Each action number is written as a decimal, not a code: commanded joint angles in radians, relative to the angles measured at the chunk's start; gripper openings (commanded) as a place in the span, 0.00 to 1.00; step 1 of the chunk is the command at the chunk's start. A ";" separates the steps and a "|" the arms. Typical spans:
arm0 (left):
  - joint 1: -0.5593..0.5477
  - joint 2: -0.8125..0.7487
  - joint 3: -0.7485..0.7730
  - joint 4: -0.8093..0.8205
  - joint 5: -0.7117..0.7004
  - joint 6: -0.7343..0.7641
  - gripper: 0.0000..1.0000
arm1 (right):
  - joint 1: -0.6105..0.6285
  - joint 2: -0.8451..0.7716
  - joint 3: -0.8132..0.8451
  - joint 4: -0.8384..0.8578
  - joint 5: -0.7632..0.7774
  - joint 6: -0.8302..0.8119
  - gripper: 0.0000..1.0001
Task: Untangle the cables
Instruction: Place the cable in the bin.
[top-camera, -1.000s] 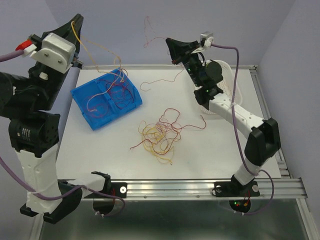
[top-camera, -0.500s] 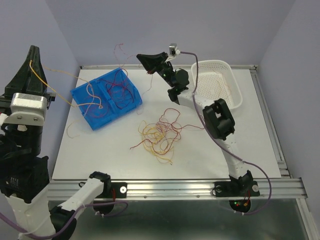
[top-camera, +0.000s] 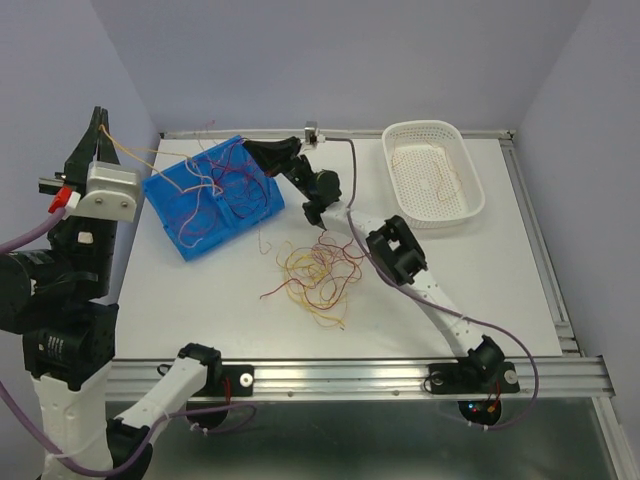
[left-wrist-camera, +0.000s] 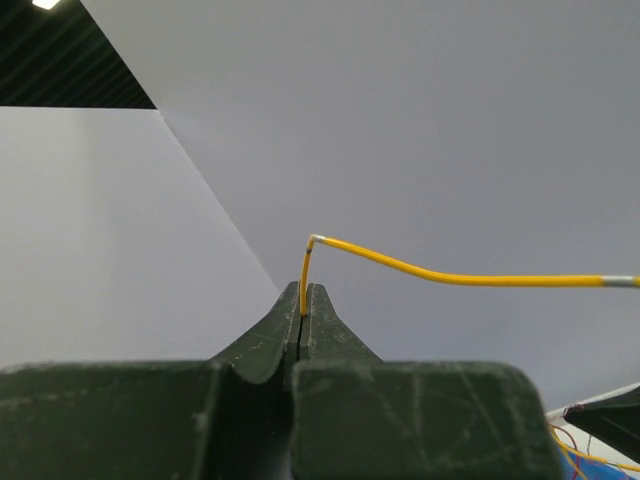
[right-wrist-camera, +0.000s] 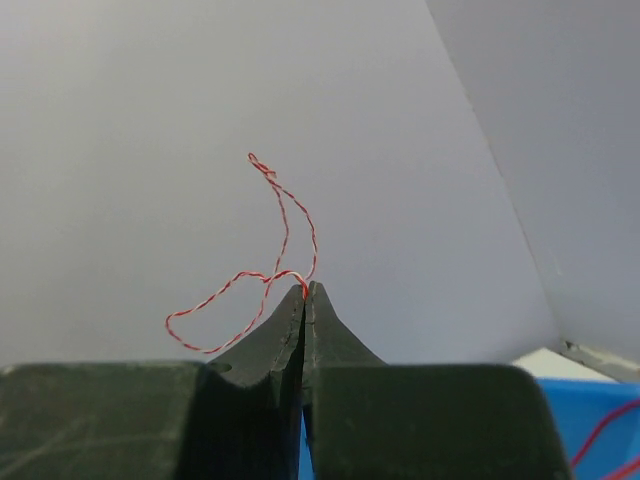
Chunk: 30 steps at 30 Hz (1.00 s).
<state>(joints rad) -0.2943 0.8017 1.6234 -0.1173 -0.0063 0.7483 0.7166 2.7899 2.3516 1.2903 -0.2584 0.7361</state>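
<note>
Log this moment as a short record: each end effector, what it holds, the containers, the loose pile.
left end effector: shut on a yellow wire, raised left of the table
right end effector: shut on a red wire, at the far edge of the blue tray
blue tray: holds red and yellow wires
white basket: far right, few strands inside
loose pile: tangled red and yellow wires, centre

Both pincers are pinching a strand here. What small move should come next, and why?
Probably open the right pincer. It is shut on a red strand and appears to hang over the blue tray, which already holds loose strands, so the strand should drop in. The left pincer holds its yellow strand raised at the left.
</note>
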 joint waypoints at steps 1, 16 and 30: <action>0.001 -0.015 -0.011 0.053 -0.024 0.020 0.00 | -0.002 0.052 0.026 0.127 0.091 -0.020 0.01; 0.003 -0.001 -0.053 0.048 0.034 -0.006 0.00 | 0.043 0.030 -0.142 0.084 0.127 -0.073 0.08; 0.001 0.019 -0.060 0.031 0.068 -0.017 0.00 | 0.057 -0.329 -0.442 0.086 0.054 -0.266 0.68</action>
<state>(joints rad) -0.2943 0.8005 1.5509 -0.1234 0.0383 0.7444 0.7673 2.6694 1.9934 1.2865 -0.1951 0.5751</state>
